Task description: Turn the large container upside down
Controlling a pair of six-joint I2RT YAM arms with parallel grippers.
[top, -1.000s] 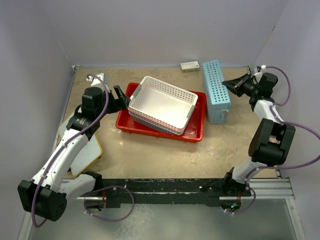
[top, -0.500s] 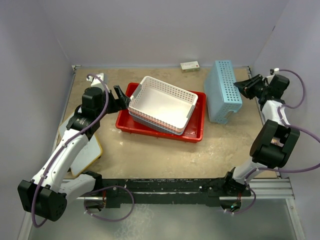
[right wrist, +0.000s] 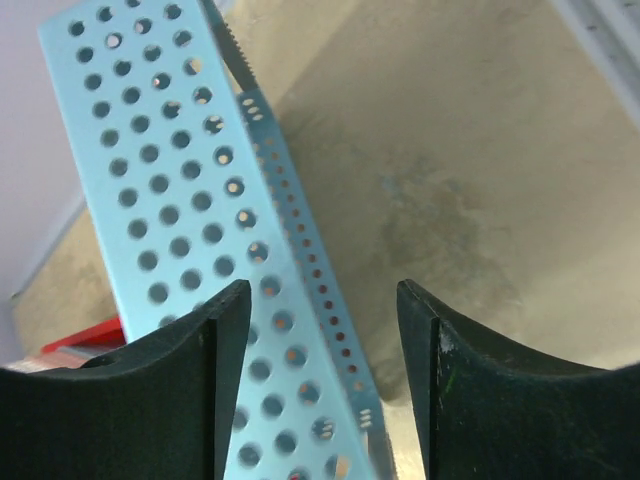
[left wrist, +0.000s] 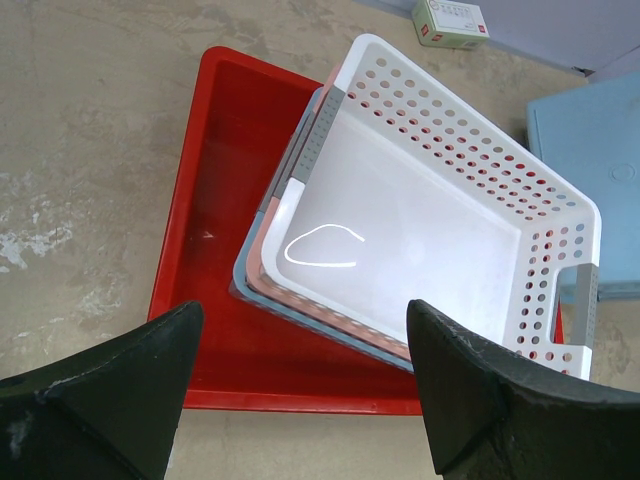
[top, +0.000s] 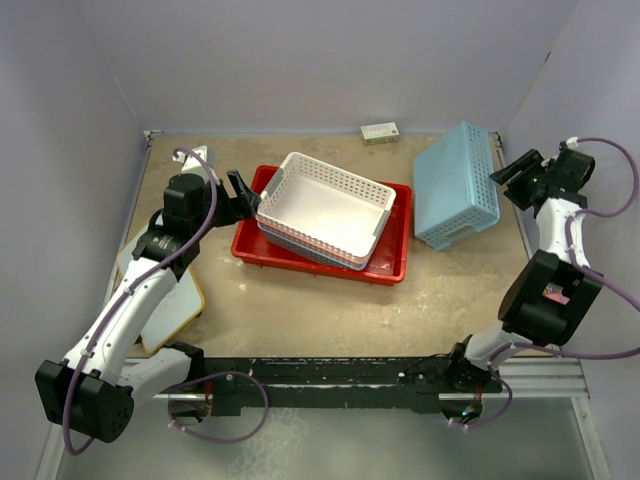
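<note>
Left arm first: it climbs from its base along the left side of the table (top: 300, 310), elbow bent, wrist turned to the right. The left gripper (top: 240, 195) hovers just beside the left end wall of the large red tray (top: 310, 266), jaws spread wide with nothing in them. The tray sits right way up mid-table, open side up, loaded with a nested stack: a white perforated basket (top: 325, 210) on top, pink and grey-blue rims peeking out beneath. Over on the right, the arm stands tall along the table's edge, wrist high near the back corner. The right gripper (top: 508, 170) points left at a light-blue perforated basket (top: 457, 185) tilted up on its side, apart from the tray. Its jaws are parted, the basket's edge running through the gap unpinched.
</note>
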